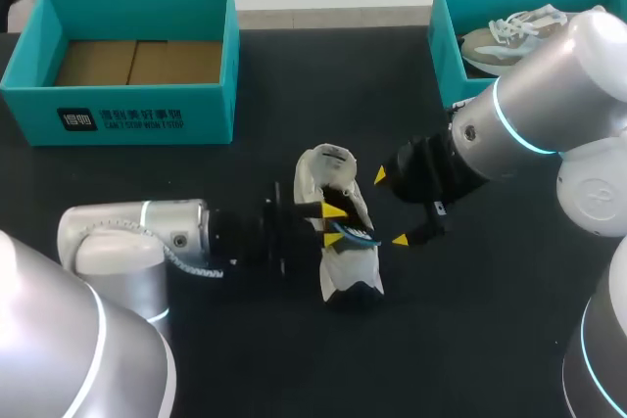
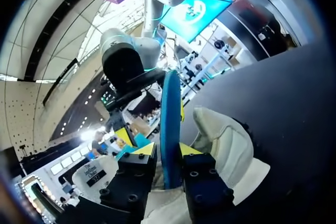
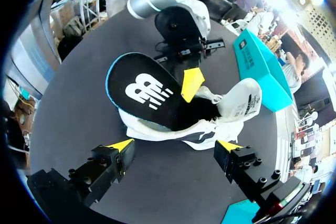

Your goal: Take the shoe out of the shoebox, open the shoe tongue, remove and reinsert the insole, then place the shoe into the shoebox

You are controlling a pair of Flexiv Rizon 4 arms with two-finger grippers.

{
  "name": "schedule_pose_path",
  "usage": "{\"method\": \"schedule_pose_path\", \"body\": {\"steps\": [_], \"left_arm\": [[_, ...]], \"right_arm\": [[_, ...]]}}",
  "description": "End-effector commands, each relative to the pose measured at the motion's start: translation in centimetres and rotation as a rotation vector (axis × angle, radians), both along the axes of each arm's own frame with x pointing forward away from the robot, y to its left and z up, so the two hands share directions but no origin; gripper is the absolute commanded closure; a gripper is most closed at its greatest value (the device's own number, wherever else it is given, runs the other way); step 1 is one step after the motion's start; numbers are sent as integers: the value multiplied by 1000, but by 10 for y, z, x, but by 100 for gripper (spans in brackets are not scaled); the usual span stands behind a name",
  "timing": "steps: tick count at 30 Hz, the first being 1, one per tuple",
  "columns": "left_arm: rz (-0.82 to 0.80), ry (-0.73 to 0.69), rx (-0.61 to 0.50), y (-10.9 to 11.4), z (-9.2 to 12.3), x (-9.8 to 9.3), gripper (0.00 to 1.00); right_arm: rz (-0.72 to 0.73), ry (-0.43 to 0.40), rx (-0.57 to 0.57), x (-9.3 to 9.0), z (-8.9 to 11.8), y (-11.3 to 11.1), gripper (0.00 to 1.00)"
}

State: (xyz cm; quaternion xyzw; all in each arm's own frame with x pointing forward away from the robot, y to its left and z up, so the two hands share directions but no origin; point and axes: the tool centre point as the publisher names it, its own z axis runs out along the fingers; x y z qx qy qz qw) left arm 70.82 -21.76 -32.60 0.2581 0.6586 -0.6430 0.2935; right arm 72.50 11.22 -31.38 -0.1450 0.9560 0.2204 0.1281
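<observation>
While the left hand (image 2: pixel 168 150) has its jaws parted around the insole (image 2: pixel 170 119) sticking out of the shoe (image 1: pixel 338 261), the right hand (image 3: pixel 175 145) gapes wide beside the shoe, empty.

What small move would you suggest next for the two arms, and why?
I'd probably bring the right jaws in to steady the shoe. They stand open beside it, while the left jaws are parted around the insole, which stands half out of the shoe with one end inside.
</observation>
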Motion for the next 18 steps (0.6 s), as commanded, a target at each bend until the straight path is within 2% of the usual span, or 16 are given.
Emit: {"method": "schedule_pose_path", "body": {"steps": [1,3,6,7,8,14,18], "left_arm": [[-13,-7,-12,1,7,-8,76],[-19,-9,-16,-1,11,-12,76],[-31,-9,-25,-3,13,-16,81],[-33,-8,-22,-4,11,-17,88],[-37,-6,-21,-5,9,-18,100],[-49,4,12,-10,-9,-14,100],[-28,-4,41,-7,-18,-4,100]], "right_arm": [[0,-2,1,-1,-1,0,0],[0,-2,1,-1,-1,0,0],[0,-2,1,-1,-1,0,0],[0,-2,1,-1,-1,0,0],[0,-2,1,-1,-1,0,0],[0,-2,1,-1,-1,0,0],[0,-2,1,-1,-1,0,0]]}}
